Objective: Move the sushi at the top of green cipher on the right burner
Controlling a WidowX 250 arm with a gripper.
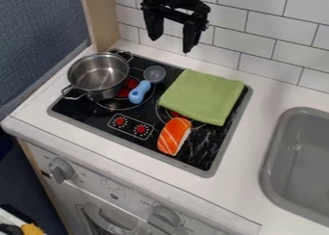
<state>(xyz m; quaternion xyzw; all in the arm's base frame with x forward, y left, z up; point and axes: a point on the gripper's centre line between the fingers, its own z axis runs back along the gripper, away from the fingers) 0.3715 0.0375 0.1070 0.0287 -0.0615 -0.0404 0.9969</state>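
Well, taking the camera view's top as twelve o'clock and the stovetop (pixel 199 166) as the dial, the black two-finger gripper (pixel 170 44) hangs down at twelve, in front of the white tiled wall (pixel 263 32). Its fingers are spread, with bare space between the tips.

The salmon nigiri sushi (pixel 172 137), orange with pale stripes, lies on the black surface at about five o'clock. Its long side runs roughly from one to seven, and its upper end sits right by the lower edge of the green cloth (pixel 202 95); I cannot tell whether they touch. The cloth is spread flat at two o'clock, over much of the right burner, so the sushi is beside it, not on top.

Over at ten o'clock stands a metal pot (pixel 96 77), upright, its two loop handles towards one and eight. Between pot and cloth lies a blue-handled ladle (pixel 139 91), its grey bowl pointing to one. Red dials (pixel 141 129) mark seven o'clock, and the grey sink (pixel 302 157) is off at four.
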